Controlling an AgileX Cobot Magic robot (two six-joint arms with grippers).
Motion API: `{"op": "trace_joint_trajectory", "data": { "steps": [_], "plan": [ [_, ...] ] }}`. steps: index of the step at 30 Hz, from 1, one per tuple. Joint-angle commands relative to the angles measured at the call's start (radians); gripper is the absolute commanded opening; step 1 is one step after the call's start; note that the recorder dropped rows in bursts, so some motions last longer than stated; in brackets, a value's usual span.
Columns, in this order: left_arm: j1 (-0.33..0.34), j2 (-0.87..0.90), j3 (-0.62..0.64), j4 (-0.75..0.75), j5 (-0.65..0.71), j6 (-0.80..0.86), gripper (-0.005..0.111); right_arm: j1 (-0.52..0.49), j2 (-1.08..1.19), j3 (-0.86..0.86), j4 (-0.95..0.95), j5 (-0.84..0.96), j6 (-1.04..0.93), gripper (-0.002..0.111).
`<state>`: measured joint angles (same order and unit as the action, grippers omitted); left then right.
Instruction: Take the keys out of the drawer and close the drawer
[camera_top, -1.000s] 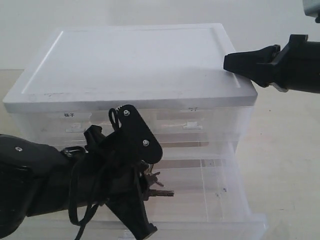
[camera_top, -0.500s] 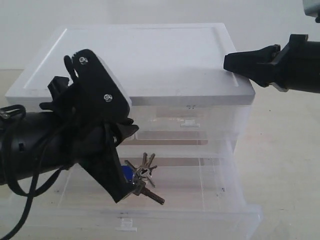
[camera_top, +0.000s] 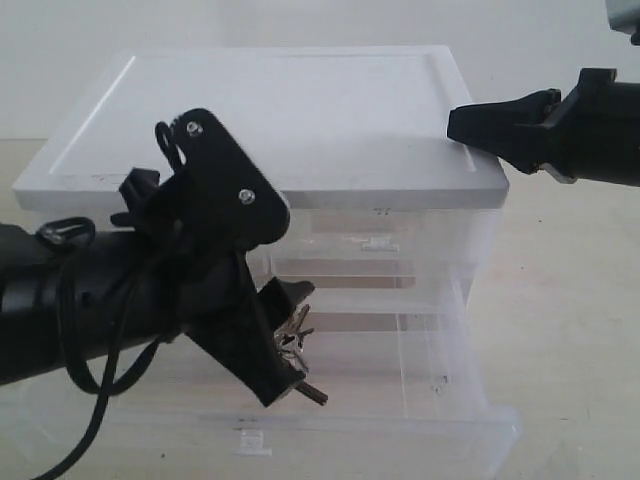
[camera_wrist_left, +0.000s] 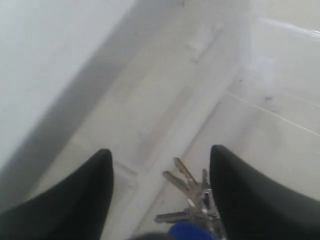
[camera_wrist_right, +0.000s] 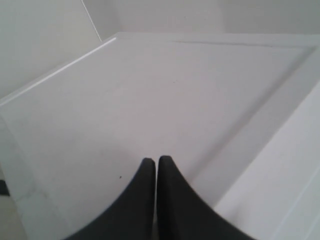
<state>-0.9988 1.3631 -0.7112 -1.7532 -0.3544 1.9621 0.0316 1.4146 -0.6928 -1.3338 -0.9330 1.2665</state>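
The drawer (camera_top: 420, 425) is the lowest one of a clear plastic cabinet and stands pulled out, with its white tab handle (camera_top: 248, 441) at the front. The keys (camera_top: 297, 333) sit inside it, silver with a blue fob (camera_wrist_left: 192, 232). My left gripper (camera_top: 292, 340) hangs over the drawer, open, with its jaws either side of the keys (camera_wrist_left: 192, 192). The bunch lies close to one finger (camera_wrist_left: 250, 200) and apart from the other. Whether the keys rest on the drawer floor I cannot tell. My right gripper (camera_top: 450, 125) is shut and empty (camera_wrist_right: 157, 159) above the cabinet's right edge.
The cabinet's flat white top (camera_top: 270, 120) has a raised rim. Under it are two half-width labelled drawers (camera_top: 380, 245) and a further full-width drawer (camera_top: 340, 270), all closed. A beige table (camera_top: 570, 330) extends to the right. My left arm and its cable (camera_top: 90, 330) cover the cabinet's left front.
My left arm rose out of the drawer, then came a little right and down over the keys. The keys shifted slightly left and the cabinet nudged. The right arm stayed still.
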Motion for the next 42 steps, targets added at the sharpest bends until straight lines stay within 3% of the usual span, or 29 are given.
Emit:
{"op": "trace_joint_trajectory", "data": {
  "steps": [1,4,9,11,14,21,24,29,33,35,42],
  "plan": [
    [-0.076,-0.040,-0.077,0.009,-0.222,0.020,0.054,0.000,0.008,0.005,-0.055,0.033,0.007,0.000],
    [-0.169,-0.054,-0.073,0.009,-0.224,-0.160,0.054,0.000,0.008,0.005,-0.059,0.033,0.007,0.000],
    [-0.332,-0.054,-0.035,0.009,-0.224,-0.244,0.054,0.000,0.008,0.005,-0.064,0.033,0.008,0.000],
    [-0.368,-0.058,-0.026,0.009,-0.224,-0.283,0.048,0.000,0.008,0.005,-0.066,0.033,0.016,0.000],
    [-0.370,-0.058,-0.031,0.009,-0.259,-0.279,0.033,0.000,0.008,0.005,-0.075,0.033,0.023,0.000],
    [-0.331,-0.063,-0.105,0.009,-0.781,-0.064,0.032,0.000,0.008,0.005,-0.078,0.033,0.025,0.000],
    [-0.328,-0.099,-0.129,0.009,-0.863,0.010,0.029,0.000,0.008,0.005,-0.078,0.033,0.025,0.000],
    [-0.233,-0.231,-0.131,0.009,-0.747,0.008,0.019,0.000,0.008,0.005,-0.076,0.033,0.021,0.000],
    [-0.072,-0.392,-0.118,0.009,-0.472,-0.115,0.005,0.000,0.008,0.005,-0.077,0.033,0.023,0.000],
    [-0.008,-0.464,-0.109,0.009,-0.321,-0.195,0.005,0.000,0.008,0.005,-0.079,0.033,0.025,0.000],
    [0.123,-0.518,-0.099,0.009,0.138,-0.352,0.005,0.000,0.008,0.005,-0.079,0.033,0.025,0.000]
  ]
}}
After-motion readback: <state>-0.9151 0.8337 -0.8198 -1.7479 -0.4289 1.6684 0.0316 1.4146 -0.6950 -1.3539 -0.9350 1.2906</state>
